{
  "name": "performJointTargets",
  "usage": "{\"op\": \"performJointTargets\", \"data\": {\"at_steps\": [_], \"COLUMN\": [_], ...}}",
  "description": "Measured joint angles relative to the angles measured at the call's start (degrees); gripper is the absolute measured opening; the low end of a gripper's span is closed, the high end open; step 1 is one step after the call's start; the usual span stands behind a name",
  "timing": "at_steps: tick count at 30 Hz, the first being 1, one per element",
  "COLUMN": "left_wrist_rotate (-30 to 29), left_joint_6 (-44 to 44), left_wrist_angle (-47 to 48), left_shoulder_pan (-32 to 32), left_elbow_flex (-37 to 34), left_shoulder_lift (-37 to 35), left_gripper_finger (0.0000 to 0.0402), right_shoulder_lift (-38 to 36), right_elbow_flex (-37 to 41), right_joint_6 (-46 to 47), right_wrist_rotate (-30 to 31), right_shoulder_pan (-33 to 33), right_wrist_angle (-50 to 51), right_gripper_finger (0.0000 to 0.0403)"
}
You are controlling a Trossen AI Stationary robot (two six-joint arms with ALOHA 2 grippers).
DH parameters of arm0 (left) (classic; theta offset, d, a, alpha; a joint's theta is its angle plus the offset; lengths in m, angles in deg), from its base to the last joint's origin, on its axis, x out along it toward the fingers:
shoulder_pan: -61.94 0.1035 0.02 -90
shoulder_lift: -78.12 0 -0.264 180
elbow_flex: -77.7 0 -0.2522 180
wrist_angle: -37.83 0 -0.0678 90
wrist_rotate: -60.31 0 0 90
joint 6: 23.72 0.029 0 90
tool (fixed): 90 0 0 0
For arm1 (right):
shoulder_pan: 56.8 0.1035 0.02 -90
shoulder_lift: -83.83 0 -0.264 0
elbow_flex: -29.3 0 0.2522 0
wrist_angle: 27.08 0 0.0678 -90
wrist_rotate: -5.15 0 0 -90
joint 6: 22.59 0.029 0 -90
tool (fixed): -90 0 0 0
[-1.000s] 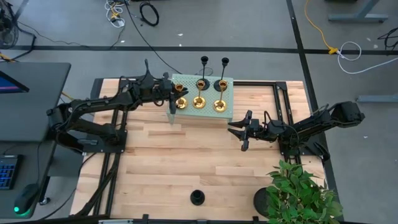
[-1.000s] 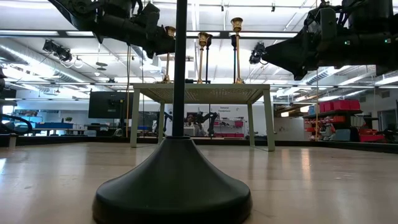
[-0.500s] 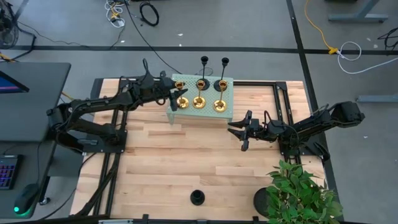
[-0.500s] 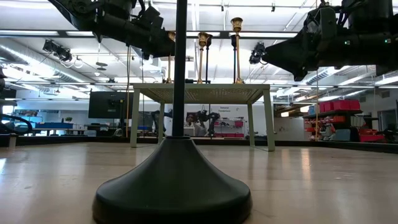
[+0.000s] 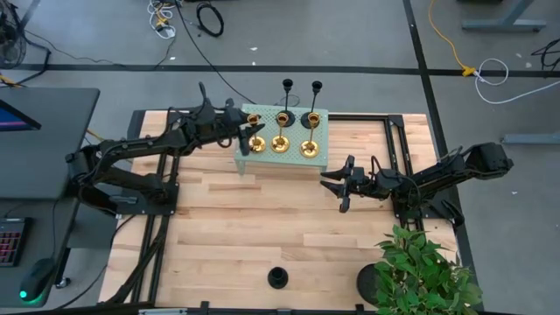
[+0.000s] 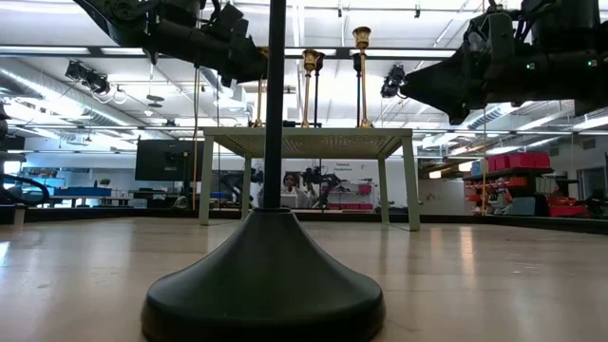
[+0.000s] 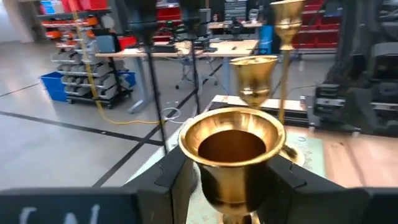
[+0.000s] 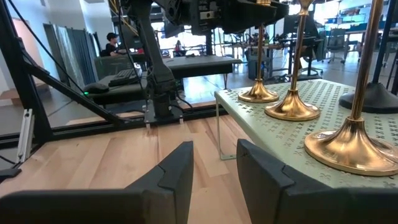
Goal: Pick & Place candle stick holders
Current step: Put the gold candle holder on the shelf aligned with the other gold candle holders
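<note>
Three brass candlestick holders (image 5: 280, 142) stand on their bases in a row on a small green perforated stand (image 5: 319, 157). Two black holders (image 5: 287, 85) stand behind them. A third black holder (image 5: 277, 278) stands alone near the table's near edge and looms large in the low view (image 6: 264, 275). My left gripper (image 5: 246, 138) is part open around the leftmost brass holder (image 5: 256, 143). My right gripper (image 5: 335, 186) hovers open and empty to the right of the stand, which shows in its wrist view (image 8: 280, 93). My left gripper has its parted fingers around the leftmost brass holder's cup (image 7: 231, 149), one finger (image 7: 180, 180) on each side just under the flared rim. The fingers come level from the table's left. The holder is upright; its base looks to be on the stand (image 5: 255, 147).
A leafy plant (image 5: 424, 271) in a black pot (image 5: 369, 282) stands at the near right corner. Bare wooden tabletop (image 5: 262, 227) lies between the stand and the lone black holder. A desk (image 5: 44, 131) stands off the table's left.
My left gripper has edged toward the table's right, but the leftmost brass holder's cup still shows beside the fingers in the low view. The holder has stayed upright in its place.
</note>
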Motion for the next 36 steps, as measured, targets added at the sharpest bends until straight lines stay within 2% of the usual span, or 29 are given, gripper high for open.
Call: {"op": "performJointTargets", "data": {"at_steps": [3, 10, 23, 30, 36], "left_wrist_rotate": [2.0, 2.1, 1.7, 1.7, 1.7], "left_joint_6": [-0.9, -1.3, 1.0, 1.2, 1.6], "left_wrist_angle": [0.0, 0.1, 0.1, 0.2, 2.6], "left_shoulder_pan": [0.0, 0.0, 0.0, 0.0, 0.0], "left_elbow_flex": [0.0, 0.0, 0.0, 0.0, 0.0], "left_shoulder_lift": [0.0, 0.0, 0.0, -0.6, -4.2], "left_gripper_finger": [0.014, 0.0147, 0.0231, 0.0236, 0.0236], "right_shoulder_lift": [0.0, 0.0, 0.0, 0.0, 0.0], "right_elbow_flex": [0.0, 0.0, 0.0, 0.0, 0.0], "right_joint_6": [0.0, -0.1, 0.0, 0.2, 0.2], "right_wrist_rotate": [0.0, 0.0, 0.0, 0.0, 0.0], "right_shoulder_pan": [0.0, 0.0, 0.0, 0.0, 0.0], "right_wrist_angle": [0.2, 0.2, 0.2, 0.2, 0.3], "right_gripper_finger": [0.0123, 0.0123, 0.0123, 0.0123, 0.0123]}}
